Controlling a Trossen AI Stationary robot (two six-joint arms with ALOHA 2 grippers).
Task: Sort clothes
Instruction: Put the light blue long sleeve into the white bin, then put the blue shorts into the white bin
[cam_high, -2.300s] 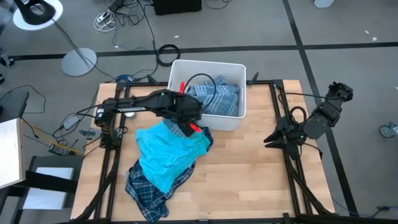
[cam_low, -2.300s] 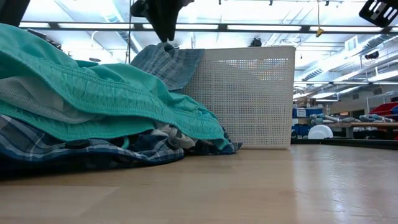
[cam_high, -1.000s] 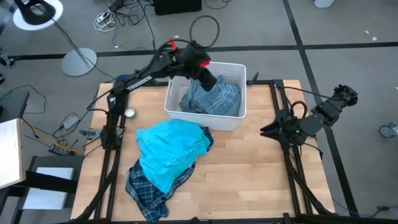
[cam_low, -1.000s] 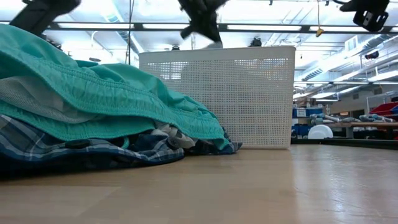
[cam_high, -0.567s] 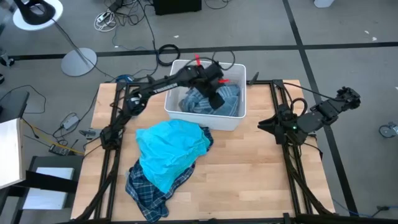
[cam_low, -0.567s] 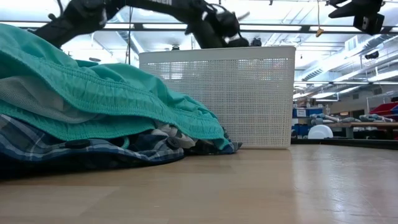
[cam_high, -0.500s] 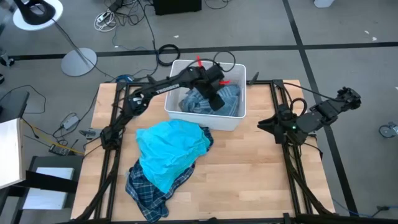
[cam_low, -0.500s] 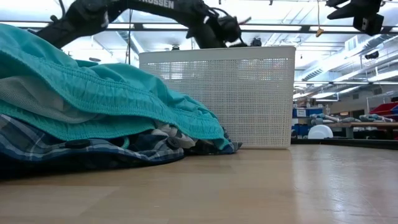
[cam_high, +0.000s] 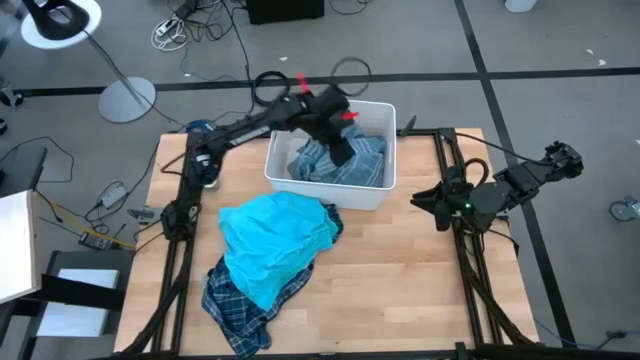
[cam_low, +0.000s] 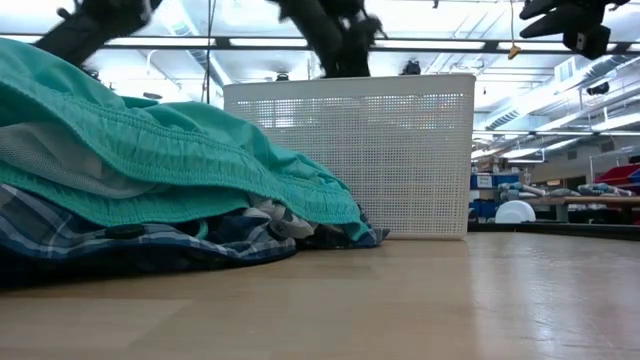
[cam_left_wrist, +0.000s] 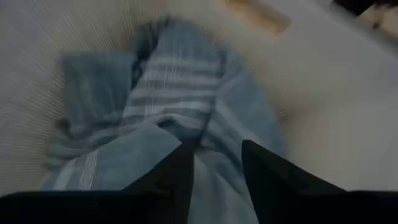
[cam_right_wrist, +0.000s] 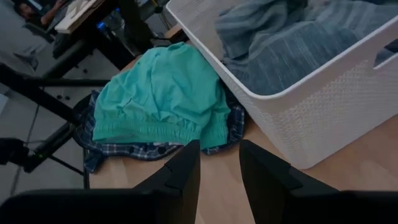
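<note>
I hold the left gripper (cam_high: 341, 150) over the white bin (cam_high: 283, 176), right above the blue-grey striped shirt (cam_high: 345, 165) that lies inside it. In the left wrist view the two fingers (cam_left_wrist: 264, 171) stand a little apart with nothing between them, and the shirt lies just under and past the tips. I think the shirt is dropped, so my job is to lift the arm straight up. No cloth should snag on a finger and get pulled out of the bin.

The heap (cam_high: 268, 262) waits on the table (cam_high: 400, 280) in front of the bin. The turquoise piece (cam_high: 272, 238) is on top and the navy plaid shirt (cam_high: 235, 306) is under it.

The right gripper (cam_high: 422, 201) waits by the right side of the table. Its fingers are spread and hold nothing.
</note>
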